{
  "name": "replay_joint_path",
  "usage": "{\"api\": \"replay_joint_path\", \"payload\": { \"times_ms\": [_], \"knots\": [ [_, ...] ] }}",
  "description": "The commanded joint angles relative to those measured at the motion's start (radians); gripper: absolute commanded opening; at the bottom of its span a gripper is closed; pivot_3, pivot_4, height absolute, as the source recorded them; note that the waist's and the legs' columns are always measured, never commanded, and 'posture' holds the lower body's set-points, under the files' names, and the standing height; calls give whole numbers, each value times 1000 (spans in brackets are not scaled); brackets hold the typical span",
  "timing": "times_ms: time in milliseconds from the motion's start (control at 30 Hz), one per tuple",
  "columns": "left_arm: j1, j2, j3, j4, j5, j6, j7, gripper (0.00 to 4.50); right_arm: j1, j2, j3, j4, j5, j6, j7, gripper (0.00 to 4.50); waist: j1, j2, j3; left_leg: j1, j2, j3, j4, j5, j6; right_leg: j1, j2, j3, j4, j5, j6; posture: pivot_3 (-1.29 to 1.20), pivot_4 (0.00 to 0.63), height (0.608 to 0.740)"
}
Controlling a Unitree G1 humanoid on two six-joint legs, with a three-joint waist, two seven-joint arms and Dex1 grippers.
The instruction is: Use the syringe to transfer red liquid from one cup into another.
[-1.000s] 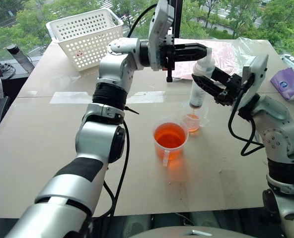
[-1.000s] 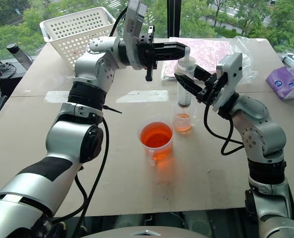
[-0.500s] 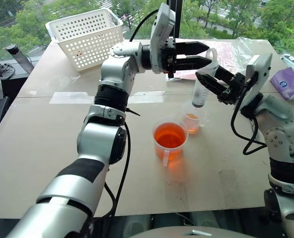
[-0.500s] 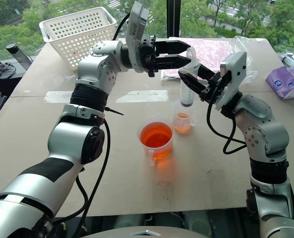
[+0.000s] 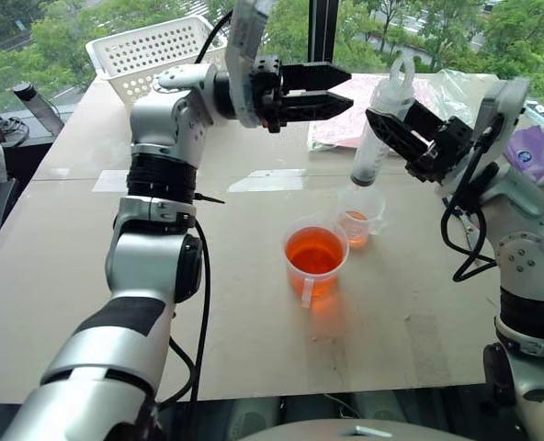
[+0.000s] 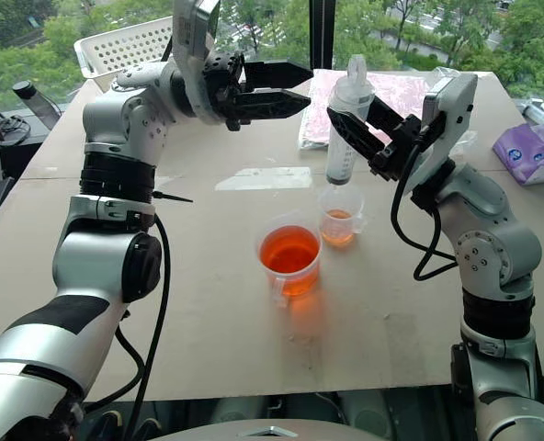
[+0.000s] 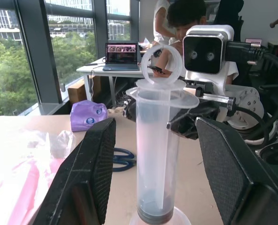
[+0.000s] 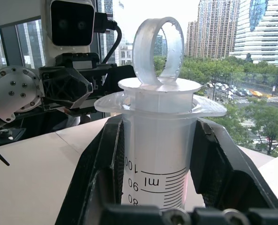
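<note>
The right claw (image 6: 368, 138) grips the syringe (image 6: 345, 129), hiding part of its barrel. The left claw (image 5: 332, 87) is open, holding nothing. A basket (image 5: 153, 55) sits at the table's (image 5: 70, 276) far left corner.

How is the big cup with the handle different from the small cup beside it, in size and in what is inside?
The handled beaker is clearly wider than the small cup. The beaker holds a deep layer of orange-red liquid; the small cup has only a shallow orange layer at its base. The beaker has a side handle; on the small cup I cannot make one out. Both are clear plastic and stand upright on the table.
</note>
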Motion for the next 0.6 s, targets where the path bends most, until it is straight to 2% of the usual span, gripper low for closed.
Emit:
{"api": "replay_joint_path", "payload": {
  "times_ms": [33, 233, 567, 600],
  "knots": [
    [39, -9, -37, -79, 11, -3, 32, 2720, -61, 1, -37, -27, 47, 7, -20, 1492, 0, 0, 0, 0, 0, 0, 0, 0, 0, 0, 0, 0, 0, 0, 0, 0, 150, 740],
    [39, -91, -43, -44, 31, -33, 153, 2720, -86, 6, -5, -60, 69, 33, -30, 1492, 2, 0, 0, 0, 0, 0, 0, 0, 0, 0, 0, 0, 0, 0, 0, 0, 150, 740],
    [35, -160, -64, -78, -2, -15, 130, 2720, -78, 10, 15, -79, 64, 50, -38, 1492, -1, 0, 0, -1, 0, 0, 0, 0, 0, 0, 0, 0, 0, 0, 0, 0, 150, 740],
    [34, -162, -65, -73, 1, -17, 133, 2496, -78, 11, 15, -79, 64, 50, -40, 1492, -1, 0, 0, -1, 0, 0, 0, 0, 0, 0, 0, 0, 0, 0, 0, 0, 150, 740]
  ]
}}
